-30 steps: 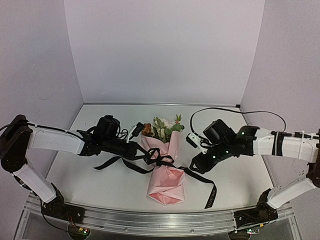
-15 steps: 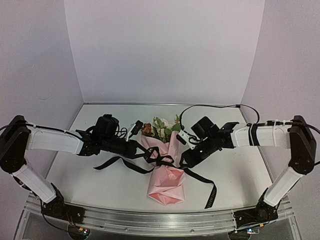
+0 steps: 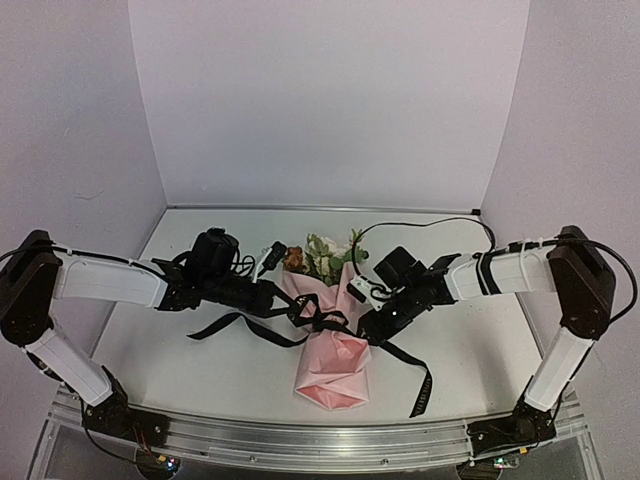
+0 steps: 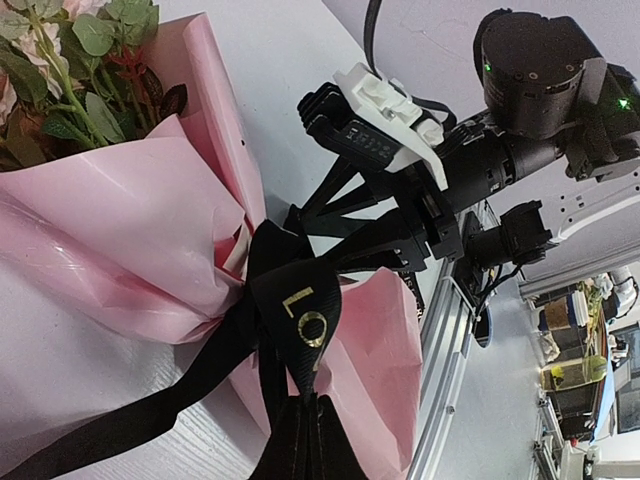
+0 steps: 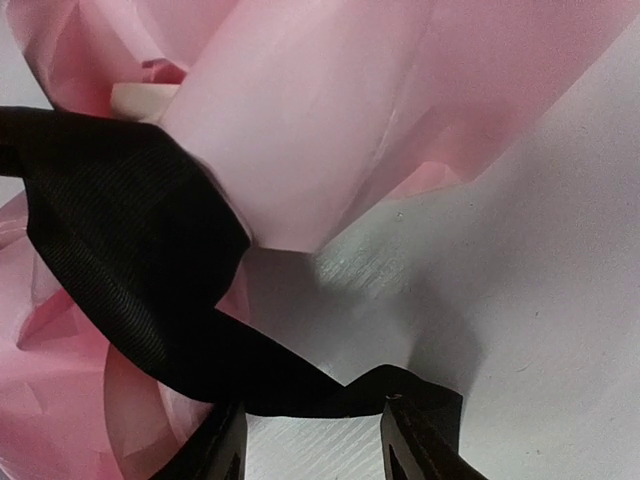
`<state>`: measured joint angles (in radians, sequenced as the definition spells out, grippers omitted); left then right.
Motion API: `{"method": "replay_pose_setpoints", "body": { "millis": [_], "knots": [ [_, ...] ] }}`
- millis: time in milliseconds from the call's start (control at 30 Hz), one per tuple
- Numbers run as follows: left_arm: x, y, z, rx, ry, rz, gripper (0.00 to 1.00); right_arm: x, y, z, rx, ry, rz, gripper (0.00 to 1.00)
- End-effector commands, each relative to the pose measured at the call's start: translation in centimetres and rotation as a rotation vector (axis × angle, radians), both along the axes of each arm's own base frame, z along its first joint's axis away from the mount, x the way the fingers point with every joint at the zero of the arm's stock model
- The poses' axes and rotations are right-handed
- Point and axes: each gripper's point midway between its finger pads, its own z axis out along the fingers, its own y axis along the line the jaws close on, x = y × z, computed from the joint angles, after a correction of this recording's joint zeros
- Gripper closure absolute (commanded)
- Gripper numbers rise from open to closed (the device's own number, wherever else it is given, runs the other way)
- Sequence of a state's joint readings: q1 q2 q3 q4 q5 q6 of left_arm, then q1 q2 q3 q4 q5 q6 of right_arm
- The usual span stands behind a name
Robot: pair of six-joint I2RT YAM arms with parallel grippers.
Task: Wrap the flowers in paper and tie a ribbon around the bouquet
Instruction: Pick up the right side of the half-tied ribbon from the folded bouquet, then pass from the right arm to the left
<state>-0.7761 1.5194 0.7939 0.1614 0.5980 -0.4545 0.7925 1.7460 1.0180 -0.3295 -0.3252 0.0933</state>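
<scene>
The pale-pink paper-wrapped bouquet of cream and rust blooms (image 3: 335,360) lies on your white table (image 3: 200,370) between the arms, with the narrow black ribbon (image 4: 300,310) tied round its waist. Gold "LO" reads at the knot, and the rest is folded from sight. Your left gripper (image 3: 288,305) is clamped on the ribbon. Your right gripper (image 5: 312,440) straddles a strand, fingers half apart, holding nothing.
</scene>
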Motion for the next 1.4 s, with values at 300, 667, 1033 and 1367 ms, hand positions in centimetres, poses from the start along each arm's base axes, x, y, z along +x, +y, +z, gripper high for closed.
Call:
{"method": "replay_pose_setpoints", "body": {
  "millis": [300, 667, 1033, 1367],
  "knots": [
    [1.1, -1.0, 1.9, -0.027, -0.028, 0.006, 1.0, 2.3, 0.4, -1.4, -0.039, -0.069, -0.042, 0.67],
    [1.4, -0.3, 1.7, -0.018, -0.035, 0.061, 1.0, 3.1, 0.4, 2.8, 0.029, -0.151, -0.087, 1.0],
    [1.2, 0.4, 1.7, -0.038, -0.051, 0.087, 1.0, 1.5, -0.5, 6.6, 0.111, -0.157, -0.115, 1.0],
    [0.9, 1.6, 1.2, -0.063, -0.049, 0.149, 0.93, 0.1, -0.2, 10.0, 0.198, -0.103, -0.159, 1.0]
  ]
}}
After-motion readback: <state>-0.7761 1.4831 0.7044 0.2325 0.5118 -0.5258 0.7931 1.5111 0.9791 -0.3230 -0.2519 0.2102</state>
